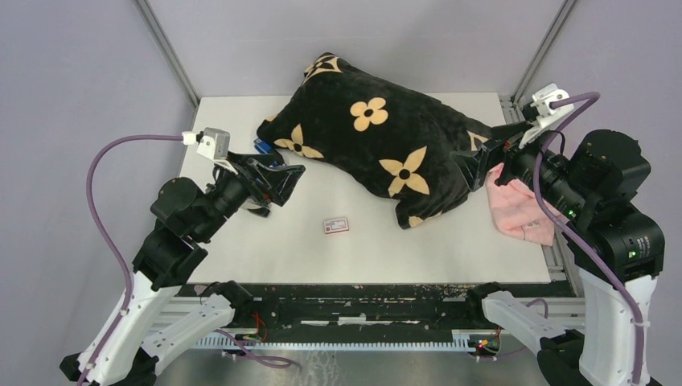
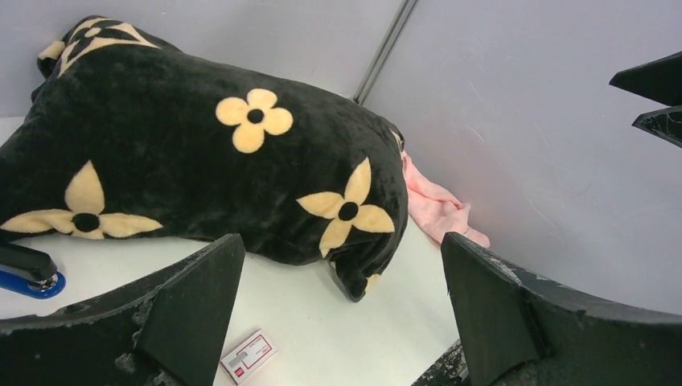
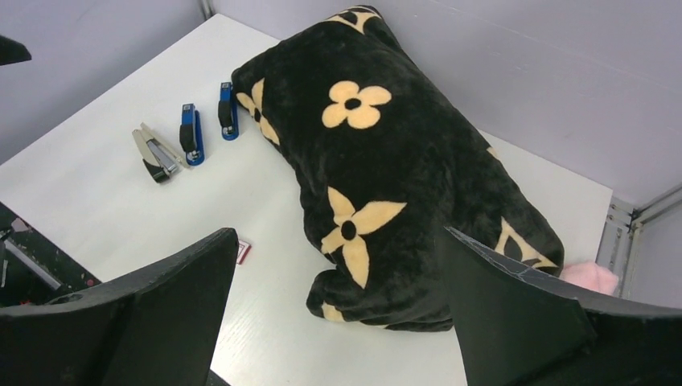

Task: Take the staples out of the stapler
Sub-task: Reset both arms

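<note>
Holding left gripper [image 2: 342, 241] and right gripper [image 3: 338, 233] wide open, gripping nothing. Showing three staplers [image 3: 191, 133] side by side on table [image 3: 121, 201], just beside blanket [image 3: 402, 137], one hinged open. Not resolving staples: too small.

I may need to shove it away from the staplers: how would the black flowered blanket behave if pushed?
The blanket looks plush and heaped in folds, so it would probably crumple and bunch rather than slide as one piece. Bulky, yet likely light for its size. Its edge lies right by a blue stapler, so a push might drag that along.
</note>
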Motion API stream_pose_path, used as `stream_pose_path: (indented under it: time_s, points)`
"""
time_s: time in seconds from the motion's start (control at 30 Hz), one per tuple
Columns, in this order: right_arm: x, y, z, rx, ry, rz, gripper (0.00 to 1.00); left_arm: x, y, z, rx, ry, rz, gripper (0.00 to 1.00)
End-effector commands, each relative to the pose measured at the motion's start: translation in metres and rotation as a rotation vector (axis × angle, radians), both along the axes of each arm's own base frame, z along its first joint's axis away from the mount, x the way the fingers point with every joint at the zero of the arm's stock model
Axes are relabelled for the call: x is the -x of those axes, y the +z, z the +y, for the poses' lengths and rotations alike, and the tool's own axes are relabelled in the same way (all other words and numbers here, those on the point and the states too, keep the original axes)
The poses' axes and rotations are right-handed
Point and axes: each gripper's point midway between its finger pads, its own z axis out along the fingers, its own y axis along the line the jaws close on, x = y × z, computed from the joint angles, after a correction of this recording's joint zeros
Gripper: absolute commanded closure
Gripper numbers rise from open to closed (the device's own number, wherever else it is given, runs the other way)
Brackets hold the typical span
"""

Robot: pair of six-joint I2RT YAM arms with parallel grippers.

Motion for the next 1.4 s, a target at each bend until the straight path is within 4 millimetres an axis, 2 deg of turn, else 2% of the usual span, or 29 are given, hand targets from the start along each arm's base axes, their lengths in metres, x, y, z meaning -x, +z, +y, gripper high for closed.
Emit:
stream_pose_path:
  time_s: [0.0, 0.37, 1.37]
  points:
    - [-0.001, 0.013, -0.011, -0.059, -0.087, -0.004, 0.0, 0.007, 0.017, 0.0, -0.025, -0.032, -0.062, 0.01]
    - [-0.001, 0.006, -0.008, -0.047, -0.068, 0.009, 0.0, 0.003, -0.004, -0.004, -0.046, -0.039, -0.023, 0.01]
    - [0.0, -0.003, -0.011, -0.054, -0.079, 0.017, 0.0, 0.007, -0.025, -0.001, -0.054, -0.035, 0.01, 0.01]
